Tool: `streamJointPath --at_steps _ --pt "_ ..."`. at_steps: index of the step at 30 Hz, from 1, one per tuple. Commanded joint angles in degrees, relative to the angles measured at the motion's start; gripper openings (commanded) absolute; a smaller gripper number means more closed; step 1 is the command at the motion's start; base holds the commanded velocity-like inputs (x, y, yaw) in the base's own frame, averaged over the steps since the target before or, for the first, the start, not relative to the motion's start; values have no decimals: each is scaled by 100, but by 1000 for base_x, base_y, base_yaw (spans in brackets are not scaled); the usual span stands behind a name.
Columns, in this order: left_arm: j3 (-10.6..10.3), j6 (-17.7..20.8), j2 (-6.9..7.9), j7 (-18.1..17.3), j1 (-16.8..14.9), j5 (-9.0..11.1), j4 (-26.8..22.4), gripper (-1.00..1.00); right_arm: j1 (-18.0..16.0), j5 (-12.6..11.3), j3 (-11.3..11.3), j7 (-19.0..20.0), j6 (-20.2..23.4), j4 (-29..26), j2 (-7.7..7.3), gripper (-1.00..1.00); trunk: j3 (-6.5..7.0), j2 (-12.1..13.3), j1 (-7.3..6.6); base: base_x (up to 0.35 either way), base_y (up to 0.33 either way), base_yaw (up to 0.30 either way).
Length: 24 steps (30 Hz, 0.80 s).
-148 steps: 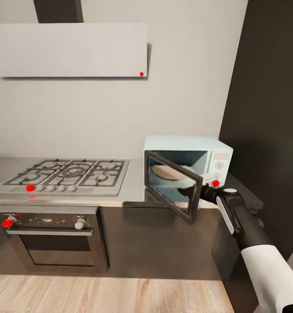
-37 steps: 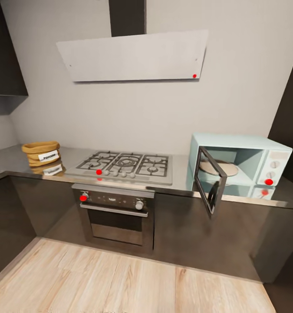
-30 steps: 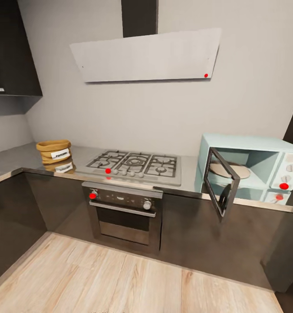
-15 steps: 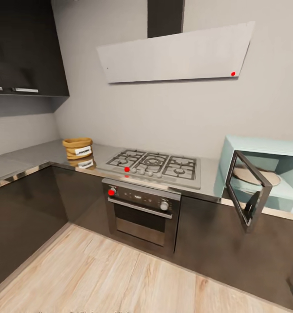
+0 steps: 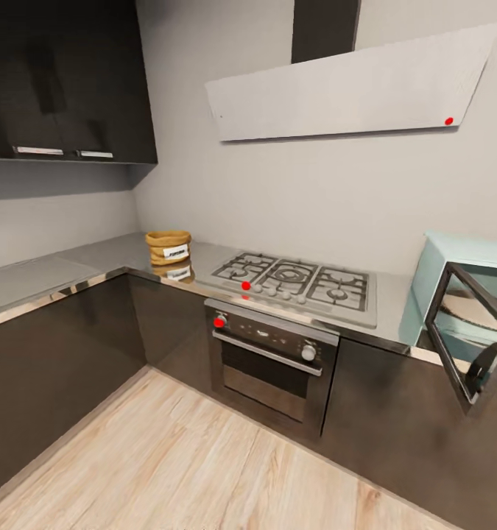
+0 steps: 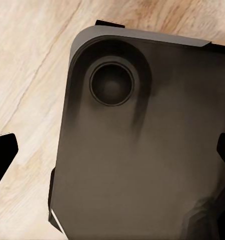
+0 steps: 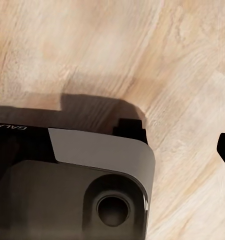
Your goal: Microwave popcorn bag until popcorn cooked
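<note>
Beside the hob point(image 5: 296, 283), just off its far corner on the grey table point(image 5: 93, 261): popcorn bag point(image 5: 168, 246), upright, white label facing out, contents hidden. On the hob's other side, microwave point(image 5: 462, 287), door point(image 5: 470, 335) swung wide, pale round plate point(image 5: 484, 313) inside. Both sets of jaws: state impossible to tell, wrist views giving dark robot base point(image 6: 142, 150) over wooden floor point(image 7: 117, 50).

A steel gas hob point(image 5: 296, 283) sits above a built-in oven point(image 5: 272, 361) with 2 knobs. A pale extractor hood point(image 5: 351, 88) hangs overhead; dark wall cabinets point(image 5: 64, 81); light wood floor point(image 5: 189, 471).
</note>
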Motion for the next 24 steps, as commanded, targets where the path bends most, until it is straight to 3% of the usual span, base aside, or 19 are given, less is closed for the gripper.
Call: streamJointPath --at_steps 1,24 --pt "7 -12 -1 -1 -1 29 -1 100 -6 53 -49 15 10 7 -3 100 -5 -3 0 0 0 269" --pt "6 -12 0 -1 -1 29 -1 100 -6 54 -49 15 10 7 -3 100 -5 -3 0 0 0 269"
